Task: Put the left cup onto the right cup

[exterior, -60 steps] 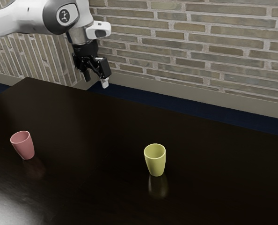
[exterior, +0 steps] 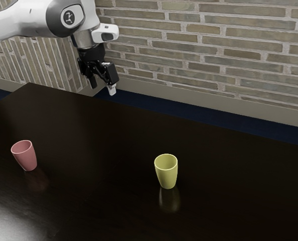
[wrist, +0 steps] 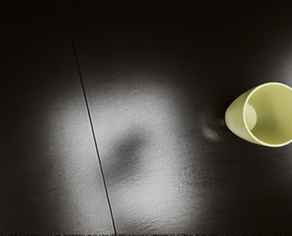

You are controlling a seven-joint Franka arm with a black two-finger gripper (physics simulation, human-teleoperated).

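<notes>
Tool (exterior: pixel 103 87) hangs high in the air, up over the bench's far edge near its far corner on the exterior view's left. Fingers are spread apart, nothing between them, nothing held. One finger has a white tip. White arm (exterior: pixel 33 20) comes in from the exterior view's upper left.

Pink cup (exterior: pixel 23 154) stands upright on the bench (exterior: pixel 229 165), mouth up, close to the bench edge at the exterior view's left, toward the near side. Well apart from the tool, not touched by anything.

Yellow cup (exterior: pixel 166 170) stands upright too, mouth up, around the bench's middle, nearer the near edge than the far one. It is well apart from the pink cup, toward the exterior view's right of it. Both cups are empty as far as can be seen, and both throw a faint reflection on the glossy dark top.

Wrist view: yellow cup (wrist: pixel 266 115) seen from above and a bit from the side, with the open mouth and inner floor visible. A thin seam (wrist: pixel 89 123) runs across the bench top, well apart from that cup. A bright sheen on the surface lies between seam and cup, with a dim blotch in it.

Brick wall (exterior: pixel 214 40) behind the bench's far edge.
</notes>
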